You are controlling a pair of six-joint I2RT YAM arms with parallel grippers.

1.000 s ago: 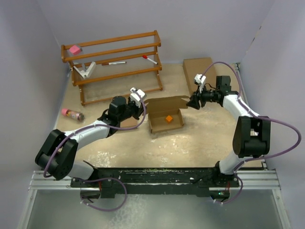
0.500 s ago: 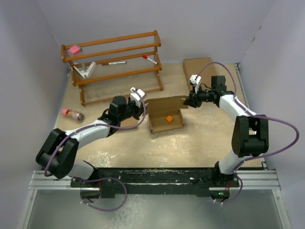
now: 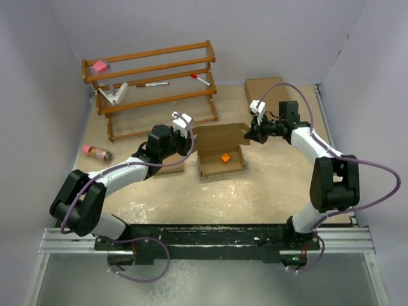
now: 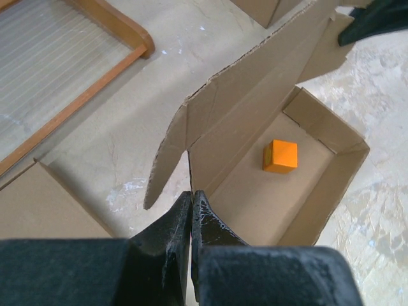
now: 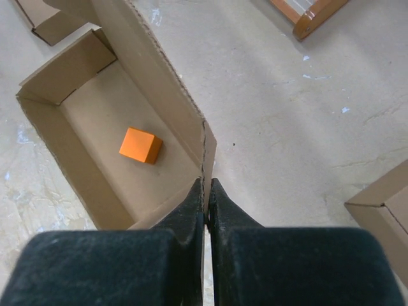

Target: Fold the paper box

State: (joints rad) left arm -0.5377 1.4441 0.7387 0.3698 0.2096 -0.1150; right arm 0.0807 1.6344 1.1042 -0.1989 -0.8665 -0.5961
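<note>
Two grippers on one box, as I read my screens.

1. Paper box (image 3: 212, 167): brown cardboard, centre of the overhead view, resting on the table (image 3: 255, 188). Its tray is open upward and the long lid flap stands up along the far side, with side tabs at both ends.
2. Orange cube (image 4: 280, 156): lies on the tray floor, toward the right end, clear of the walls.
3. Left gripper (image 4: 191, 199): fingers pinched together on the left end of the raised flap. In its wrist view the cardboard edge runs straight into the closed tips.
4. Right gripper (image 5: 205, 189): fingers pressed narrow on the right end of the same flap, with the thin edge caught between them.
5. Wooden rack (image 3: 153, 83): upper left of the overhead view, holding a pink block, a white angled piece and two pens. It stands close behind the box.
6. Flat cardboard (image 3: 264, 94): upper right, beyond the right arm.
7. Second cardboard piece (image 3: 169, 164): lies just left of the box and is partly covered by the left arm.
8. Pink bottle (image 3: 95, 152): on its side at the left edge, near the rack's foot.

I cannot tell whether the flap leans forward or stands fully upright.
</note>
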